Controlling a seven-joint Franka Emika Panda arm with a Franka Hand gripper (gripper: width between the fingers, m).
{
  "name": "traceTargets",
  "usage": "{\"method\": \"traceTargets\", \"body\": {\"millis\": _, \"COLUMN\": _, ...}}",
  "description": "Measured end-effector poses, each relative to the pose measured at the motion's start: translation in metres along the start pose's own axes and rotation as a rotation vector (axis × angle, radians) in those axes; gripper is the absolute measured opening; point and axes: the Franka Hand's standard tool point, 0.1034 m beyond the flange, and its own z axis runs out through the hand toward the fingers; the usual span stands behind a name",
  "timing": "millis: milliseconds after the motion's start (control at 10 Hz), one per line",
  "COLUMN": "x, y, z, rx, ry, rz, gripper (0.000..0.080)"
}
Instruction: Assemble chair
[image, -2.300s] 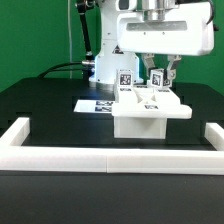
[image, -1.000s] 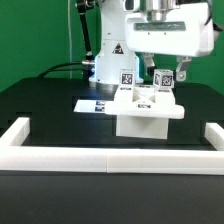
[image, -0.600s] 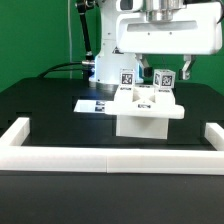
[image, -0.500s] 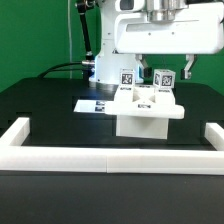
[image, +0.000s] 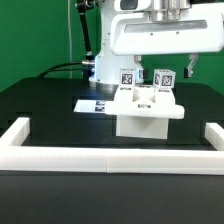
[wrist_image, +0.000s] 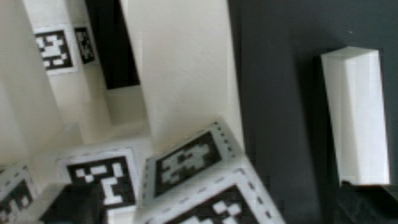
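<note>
The chair (image: 145, 112) stands in the middle of the black table as a white blocky assembly. Two tagged upright pieces (image: 127, 78) (image: 162, 77) stick up from its top. My gripper (image: 165, 62) hangs just above the upright piece on the exterior view's right. It is open and holds nothing. One dark fingertip (image: 188, 67) shows to the exterior view's right of that piece, apart from it. The wrist view is filled by white chair pieces and their black-and-white tags (wrist_image: 103, 180) seen from very close. My fingertips show at the bottom there.
The marker board (image: 93, 104) lies flat at the exterior view's left of the chair. A long low white border rail (image: 110, 160) runs along the front, with raised ends (image: 18, 132) (image: 212, 134). A section of the rail (wrist_image: 363, 115) appears in the wrist view. The robot base (image: 100, 45) stands behind.
My gripper has opened at the upright piece on the exterior view's right, staying at the same height. The chair assembly has shifted slightly.
</note>
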Motion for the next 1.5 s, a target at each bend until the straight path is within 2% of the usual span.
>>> {"method": "traceTargets", "body": {"millis": 200, "x": 0.0002, "y": 0.0005, "z": -0.0001, "rx": -0.004, "ry": 0.001, "rz": -0.133, "gripper": 0.0649}}
{"method": "traceTargets", "body": {"millis": 400, "x": 0.0002, "y": 0.0006, "z": -0.0001, "rx": -0.004, "ry": 0.001, "rz": -0.121, "gripper": 0.0377}}
{"method": "traceTargets", "body": {"millis": 500, "x": 0.0003, "y": 0.0007, "z": -0.0001, "rx": -0.004, "ry": 0.001, "rz": -0.120, "gripper": 0.0285}}
{"method": "traceTargets", "body": {"millis": 900, "x": 0.0003, "y": 0.0006, "z": -0.0001, "rx": -0.004, "ry": 0.001, "rz": -0.093, "gripper": 0.0286}}
{"method": "traceTargets", "body": {"millis": 1500, "x": 0.0027, "y": -0.0012, "z": -0.0003, "rx": 0.001, "ry": 0.021, "rz": 0.315, "gripper": 0.0287}}
